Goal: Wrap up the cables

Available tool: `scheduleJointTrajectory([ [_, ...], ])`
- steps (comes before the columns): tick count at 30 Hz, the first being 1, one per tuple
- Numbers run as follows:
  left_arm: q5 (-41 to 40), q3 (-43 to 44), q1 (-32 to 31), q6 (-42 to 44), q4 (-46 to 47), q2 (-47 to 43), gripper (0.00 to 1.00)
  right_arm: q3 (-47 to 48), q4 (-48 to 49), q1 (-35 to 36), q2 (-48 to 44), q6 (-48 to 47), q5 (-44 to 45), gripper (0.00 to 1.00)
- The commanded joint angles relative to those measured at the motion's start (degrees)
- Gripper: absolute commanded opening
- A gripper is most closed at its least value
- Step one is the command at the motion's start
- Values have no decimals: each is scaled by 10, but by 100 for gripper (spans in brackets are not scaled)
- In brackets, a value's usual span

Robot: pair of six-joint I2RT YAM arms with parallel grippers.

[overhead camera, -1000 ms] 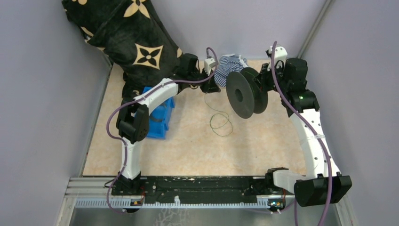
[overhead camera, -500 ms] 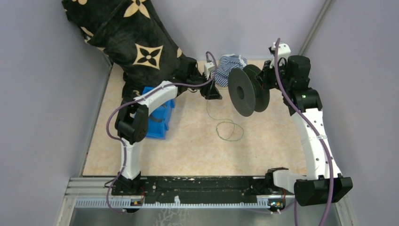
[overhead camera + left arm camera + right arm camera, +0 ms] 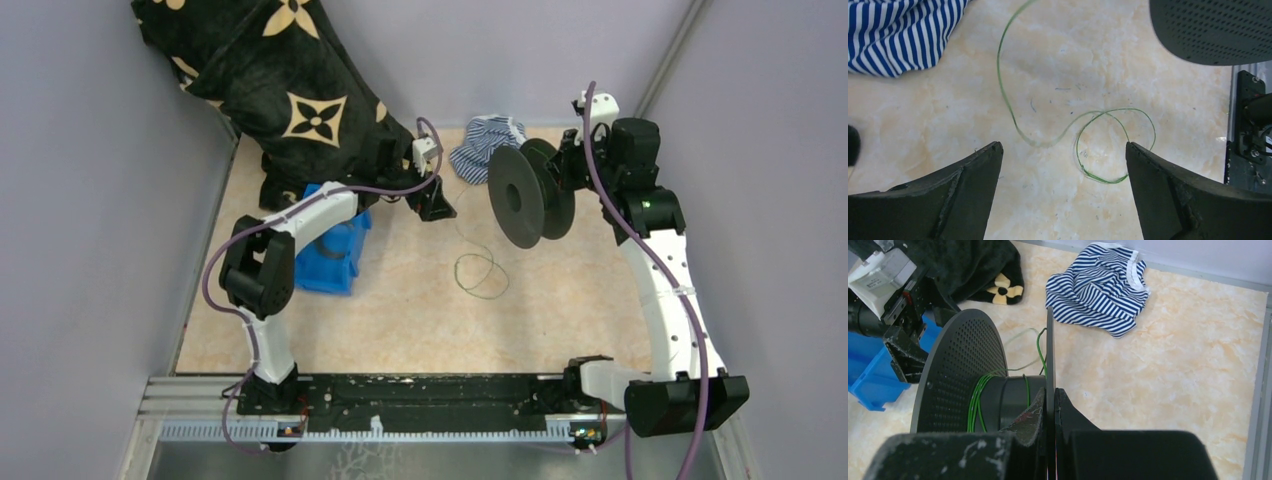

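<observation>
The cables are one thin green wire. A loose loop of it (image 3: 480, 275) lies on the table, and a strand runs up from it to the black spool (image 3: 525, 195). In the left wrist view the loop (image 3: 1115, 145) lies on the table below and between the fingertips. My left gripper (image 3: 437, 205) (image 3: 1063, 146) hangs above the table left of the spool, open and holding nothing. Several turns of wire (image 3: 975, 400) sit on the spool hub (image 3: 1008, 395). My right gripper (image 3: 565, 165) (image 3: 1051, 392) is shut on the spool's near flange and holds the spool in the air.
A blue-and-white striped cloth (image 3: 487, 140) (image 3: 1098, 287) lies at the back behind the spool. A black blanket with tan flowers (image 3: 280, 80) drapes the back left corner over a blue bin (image 3: 335, 255). Grey walls close in both sides.
My left gripper has opened, let go of the wire and drawn back to the left, away from the spool. The wire loop has shifted a little on the table. The right gripper still holds the spool.
</observation>
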Motion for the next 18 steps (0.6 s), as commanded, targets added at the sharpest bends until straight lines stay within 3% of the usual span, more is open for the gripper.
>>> scheduleJointTrajectory([
  [1,-49,-51,3,6,46,-34,97,38,43,-3,-10,5,1,0],
  [8,-79,-124,1,-42,99,-56,96,51,43,-3,-5,9,13,0],
  [18,29,-136,-14,-22,152,-30,89,78,36,-3,11,20,-31,0],
])
